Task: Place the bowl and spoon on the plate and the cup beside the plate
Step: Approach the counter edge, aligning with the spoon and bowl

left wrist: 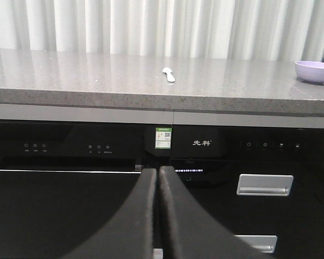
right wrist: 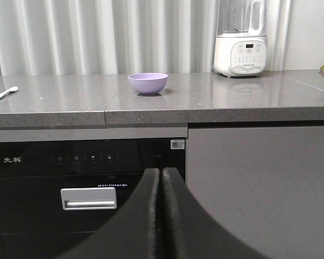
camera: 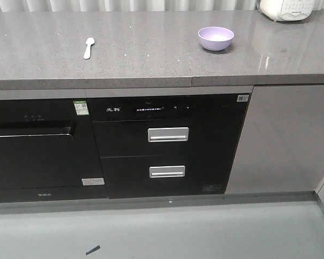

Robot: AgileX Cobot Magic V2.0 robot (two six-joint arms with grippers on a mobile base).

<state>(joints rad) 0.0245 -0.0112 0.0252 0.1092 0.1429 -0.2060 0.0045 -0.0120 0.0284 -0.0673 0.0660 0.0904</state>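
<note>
The lavender bowl (camera: 216, 38) (left wrist: 315, 71) (right wrist: 148, 83) sits upright and empty on the grey countertop (camera: 151, 59), right of centre. The pale spoon (camera: 88, 47) (left wrist: 168, 74) (right wrist: 4, 93) lies flat on the same counter to the left, well apart from the bowl. The plate and the cup are out of view. My left gripper (left wrist: 158, 171) is shut with nothing in it, above counter height, back from the counter. My right gripper (right wrist: 161, 171) is shut too, empty, above counter height, back from the counter. Neither gripper appears in the front view.
A white blender appliance (right wrist: 241, 40) (camera: 289, 9) stands at the counter's back right. Below the counter are a black dishwasher front (camera: 38, 151), two drawers with silver handles (camera: 168, 134), and a grey cabinet door (camera: 286, 140). White curtains hang behind.
</note>
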